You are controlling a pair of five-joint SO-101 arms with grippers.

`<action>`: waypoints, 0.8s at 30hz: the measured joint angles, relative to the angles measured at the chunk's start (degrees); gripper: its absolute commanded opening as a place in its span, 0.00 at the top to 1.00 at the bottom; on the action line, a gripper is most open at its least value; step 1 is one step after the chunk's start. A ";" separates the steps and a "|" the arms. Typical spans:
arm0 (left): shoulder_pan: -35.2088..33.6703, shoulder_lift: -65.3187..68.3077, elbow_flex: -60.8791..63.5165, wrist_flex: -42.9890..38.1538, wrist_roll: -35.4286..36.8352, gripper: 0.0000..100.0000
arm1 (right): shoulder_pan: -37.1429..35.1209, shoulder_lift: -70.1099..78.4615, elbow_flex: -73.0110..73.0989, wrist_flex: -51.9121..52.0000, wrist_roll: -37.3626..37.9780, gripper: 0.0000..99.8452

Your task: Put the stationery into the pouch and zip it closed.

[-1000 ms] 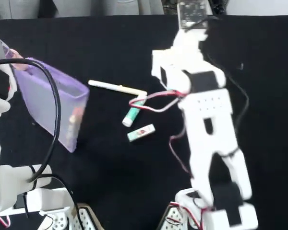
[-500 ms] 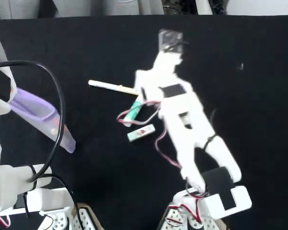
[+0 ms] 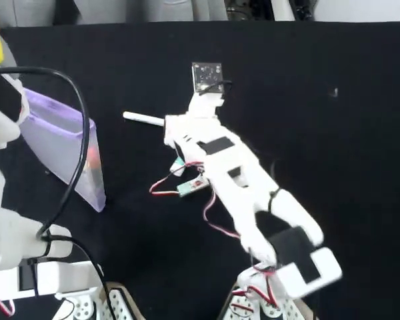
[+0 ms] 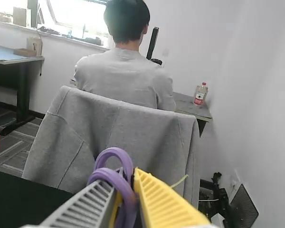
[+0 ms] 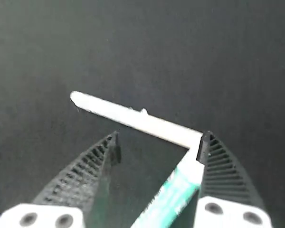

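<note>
A translucent purple pouch (image 3: 61,143) hangs off the table at the left, with its upper edge (image 4: 115,164) pinched in my shut left gripper (image 4: 124,183). A white pen (image 3: 143,119) lies at mid-table. A green-and-white marker (image 3: 179,164) beside it is partly covered by my right arm (image 3: 217,150). A small green-and-white eraser (image 3: 193,186) lies just nearer. My right gripper (image 5: 159,142) is open and low over the table. The white pen (image 5: 133,118) lies just past its tips, and the green marker (image 5: 173,187) runs along the inside of one finger (image 5: 213,156).
The table is covered in black cloth (image 3: 333,133), with free room to the right and at the back. Red and white wires (image 3: 167,189) dangle from the right arm near the eraser. A black cable (image 3: 77,127) loops over the left arm in front of the pouch.
My right arm has swung left and lowered over the pen and marker. The pouch has shifted and turned in the left gripper.
</note>
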 measured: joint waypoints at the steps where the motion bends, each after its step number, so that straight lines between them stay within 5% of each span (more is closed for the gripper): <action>1: 0.00 0.00 0.18 0.00 0.35 0.97 | 0.00 1.58 -1.05 1.23 -0.79 0.74; 13: 0.00 0.00 0.26 0.00 0.88 0.97 | 1.32 25.67 -28.92 24.97 -5.89 0.74; 24: 0.00 0.00 0.26 0.00 0.88 0.97 | 2.90 29.19 -37.36 36.92 -6.59 0.77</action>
